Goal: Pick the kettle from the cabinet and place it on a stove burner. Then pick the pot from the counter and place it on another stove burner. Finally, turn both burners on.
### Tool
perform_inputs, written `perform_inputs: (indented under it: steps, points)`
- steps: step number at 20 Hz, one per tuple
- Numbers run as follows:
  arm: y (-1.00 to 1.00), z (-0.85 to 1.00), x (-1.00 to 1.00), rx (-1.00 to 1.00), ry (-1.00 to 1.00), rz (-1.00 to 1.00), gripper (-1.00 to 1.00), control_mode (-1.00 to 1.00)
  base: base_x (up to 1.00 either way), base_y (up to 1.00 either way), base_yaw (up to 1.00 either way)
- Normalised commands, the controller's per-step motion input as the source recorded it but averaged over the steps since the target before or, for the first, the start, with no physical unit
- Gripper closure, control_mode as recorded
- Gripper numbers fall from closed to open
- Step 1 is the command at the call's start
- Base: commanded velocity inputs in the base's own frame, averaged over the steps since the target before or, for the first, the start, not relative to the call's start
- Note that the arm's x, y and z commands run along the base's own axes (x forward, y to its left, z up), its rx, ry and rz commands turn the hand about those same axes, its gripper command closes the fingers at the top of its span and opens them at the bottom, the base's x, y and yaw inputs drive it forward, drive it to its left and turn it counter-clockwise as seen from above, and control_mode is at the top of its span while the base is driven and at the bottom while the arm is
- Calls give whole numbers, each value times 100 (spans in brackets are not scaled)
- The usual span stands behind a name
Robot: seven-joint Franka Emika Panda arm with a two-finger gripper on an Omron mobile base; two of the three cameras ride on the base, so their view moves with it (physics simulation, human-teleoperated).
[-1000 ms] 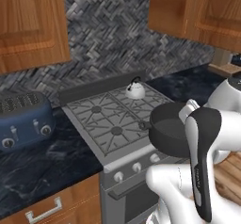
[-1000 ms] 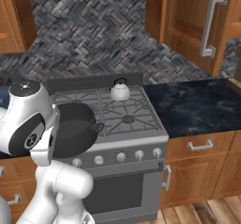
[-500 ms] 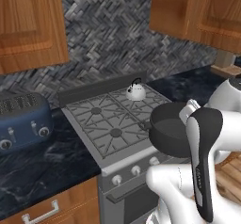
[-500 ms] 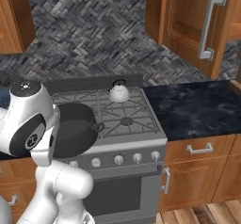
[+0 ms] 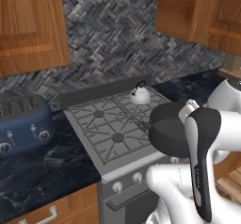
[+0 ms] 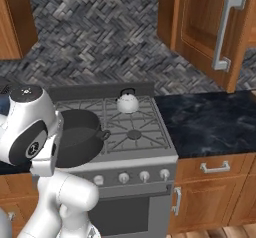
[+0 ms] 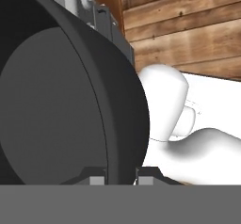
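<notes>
Carrying the pot (image 5: 170, 130) up in the air, the arm has it pinched by the rim: in the hand view the two fingertips (image 7: 98, 179) sit one inside and one outside the dark wall (image 7: 127, 115), so the pincer (image 7: 120, 178) is closed on the pot, gripping the near edge. One pot, one kettle, and the kettle (image 6: 127, 102) is already parked on a back burner, the one nearer the cabinet side with the steel handle. From the pincer, the stove (image 6: 150, 154) lies forward and below; the pot hangs over the front edge of the range on the arm's side, and looks tipped rather than level, its mouth turned a little toward the camera. Four burners by my count, one taken, three free; the front one ahead of the pot (image 5: 117, 137) looks the natural landing spot, well apart from the kettle. The pot is round, so no long axis to fuss over, only its two loop handles, one poking out across the stove. My guess: it needs levelling, then a move forward over the burner and a short drop straight down. One blue toaster (image 5: 21, 124) sits off on the counter (image 6: 215, 122), out of the way.
</notes>
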Motion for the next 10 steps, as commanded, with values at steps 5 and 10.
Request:
perform_inputs:
  steps: [5, 10]
  points:
    - [0, 0, 0, 0, 0, 0, 100, 100, 27, -44, 4]
    - [0, 0, 0, 0, 0, 0, 100, 100, 54, 1, 3]
